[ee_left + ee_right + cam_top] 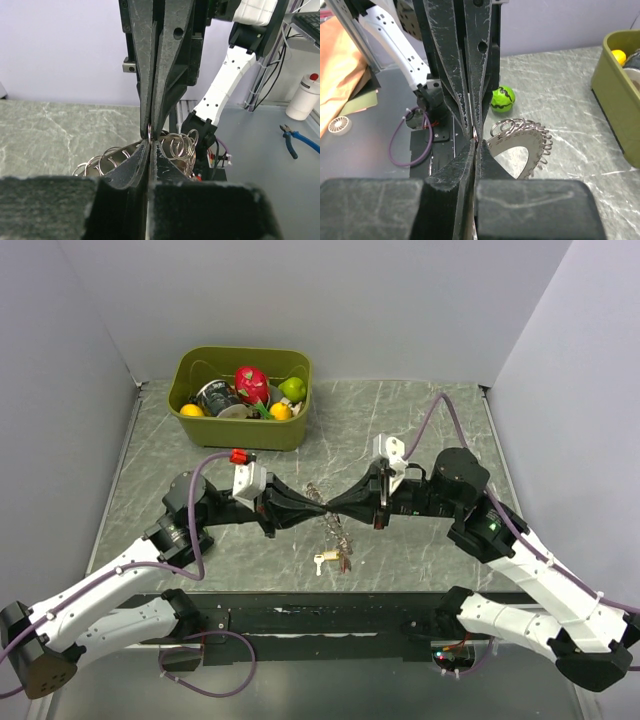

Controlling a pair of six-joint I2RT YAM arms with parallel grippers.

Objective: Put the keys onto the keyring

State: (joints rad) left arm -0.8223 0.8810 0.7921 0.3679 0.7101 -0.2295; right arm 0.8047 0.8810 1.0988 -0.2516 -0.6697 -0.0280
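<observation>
Tip to tip and clamped tight, the left hand (318, 506) and right hand (336, 507) both pinch the keyring (181, 146) between them, loops dangling, while the keys (321, 561) sit just below, seemingly resting on the table (450, 425).

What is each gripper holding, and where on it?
Both the left gripper and right gripper are shut on the keyring, pinching its wire where their tips meet.

At centre frame the left gripper (149, 149), from the bottom edge, and the right gripper (152, 129), from the top, are both pinching the keyring (181, 146), its loops fanning to 2 sides. Blue pliers (296, 142) are lying far right.
</observation>
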